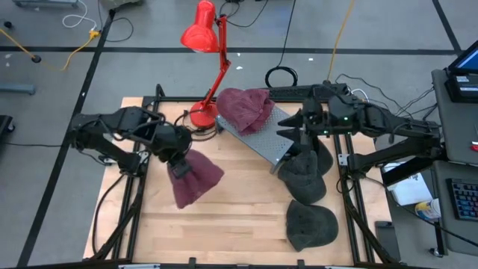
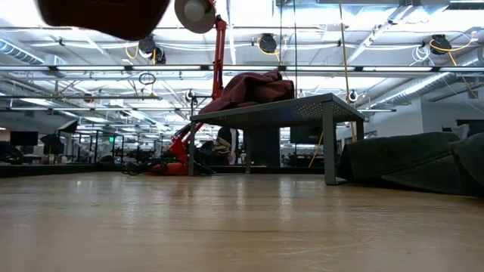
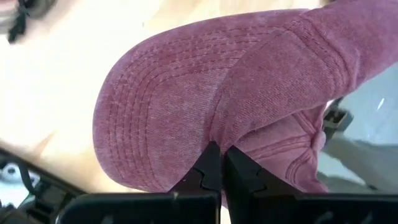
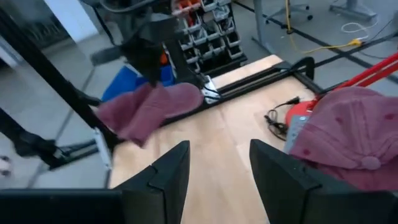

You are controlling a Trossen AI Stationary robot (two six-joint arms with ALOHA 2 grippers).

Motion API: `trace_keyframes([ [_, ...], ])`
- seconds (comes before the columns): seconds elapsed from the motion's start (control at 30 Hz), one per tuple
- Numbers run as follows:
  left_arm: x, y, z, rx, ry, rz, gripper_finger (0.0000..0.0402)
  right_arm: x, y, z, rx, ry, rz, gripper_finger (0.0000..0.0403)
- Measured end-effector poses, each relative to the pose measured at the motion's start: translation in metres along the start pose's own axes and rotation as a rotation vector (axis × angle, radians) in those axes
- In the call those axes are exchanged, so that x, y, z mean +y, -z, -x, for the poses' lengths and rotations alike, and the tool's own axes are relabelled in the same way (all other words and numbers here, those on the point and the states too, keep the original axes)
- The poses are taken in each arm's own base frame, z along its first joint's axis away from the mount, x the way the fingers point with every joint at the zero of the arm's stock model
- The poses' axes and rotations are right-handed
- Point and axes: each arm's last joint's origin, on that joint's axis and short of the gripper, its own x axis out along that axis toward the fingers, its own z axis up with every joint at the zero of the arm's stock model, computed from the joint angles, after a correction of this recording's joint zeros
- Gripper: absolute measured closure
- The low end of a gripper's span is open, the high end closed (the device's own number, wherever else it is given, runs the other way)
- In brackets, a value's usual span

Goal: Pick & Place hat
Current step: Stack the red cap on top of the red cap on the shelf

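The left gripper (image 1: pixel 178 166) hangs over the left half of the wooden table (image 1: pixel 224 224), its jaws pinched tight on a maroon cap (image 1: pixel 196 179) that droops from them above the tabletop; in the left wrist view the two fingers (image 3: pixel 211 168) meet on the fabric of this held cap (image 3: pixel 205 106), whose stitched brim curves away from them. A second maroon cap (image 1: pixel 245 108) lies on the far end of a small grey perforated metal stand (image 1: pixel 263 136), which sits on the table near the middle, just beside the round base of a red desk lamp (image 1: pixel 203 37). From the low view this cap (image 2: pixel 253 89) rests heaped on top of the stand (image 2: pixel 302 109). The right gripper (image 1: pixel 293 128) hovers at the right edge of the stand, jaws apart and holding nothing, as the right wrist view shows. Three dark grey caps (image 1: pixel 308 202) lie on the table's right side, two overlapping nearer the stand, the other closer to the near edge.
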Motion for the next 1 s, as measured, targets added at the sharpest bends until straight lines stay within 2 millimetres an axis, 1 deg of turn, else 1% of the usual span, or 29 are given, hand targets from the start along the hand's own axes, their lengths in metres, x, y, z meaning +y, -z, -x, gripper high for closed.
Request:
trace_keyframes([
  [0.23, -0.005, -0.029, 0.008, -0.104, -0.023, 0.026, 0.0401, 0.01, 0.0, 0.017, -0.022, -0.061, -0.075, 0.0243],
  [0.43, -0.016, -0.047, 0.014, -0.234, -0.029, 0.018, 0.0401, 0.016, 0.002, 0.021, -0.011, -0.093, -0.171, 0.0243],
  [0.63, -0.029, -0.061, 0.022, -0.375, 0.04, 0.007, 0.0401, 0.025, 0.007, 0.022, 0.034, -0.136, -0.299, 0.0243],
  [0.8, -0.036, -0.07, 0.026, -0.487, 0.1, 0.013, 0.0401, 0.033, 0.01, 0.024, 0.056, -0.17, -0.354, 0.0243],
  [1.0, -0.044, -0.079, 0.033, -0.636, 0.159, 0.024, 0.0401, 0.037, 0.013, 0.023, 0.035, -0.13, -0.388, 0.0243],
])
